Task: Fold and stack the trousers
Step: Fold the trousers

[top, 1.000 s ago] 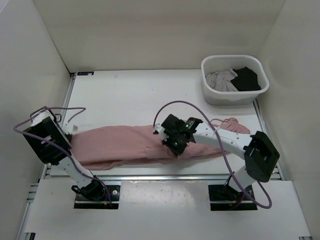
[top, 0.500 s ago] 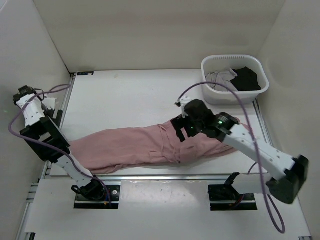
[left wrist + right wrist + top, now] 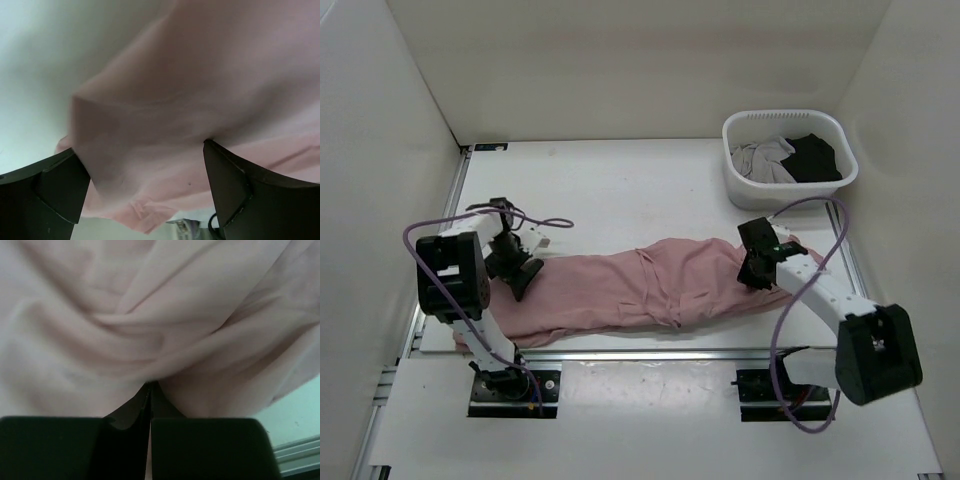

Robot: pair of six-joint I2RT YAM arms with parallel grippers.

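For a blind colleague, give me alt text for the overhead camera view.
Pink trousers lie stretched across a table, the left hand at one end and the right hand at the other; a white basket of clothes sits far right.

White laundry basket (image 3: 778,196) at table's (image 3: 620,185) far-right corner

One pair of trousers (image 3: 650,285), one basket (image 3: 765,195), two arms (image 3: 820,290).

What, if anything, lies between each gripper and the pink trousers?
Nothing visible does. The left gripper is open at the left end of the trousers, with cloth between its fingers. The right gripper is shut on the cloth at the right end. The basket stands apart, at the far right.
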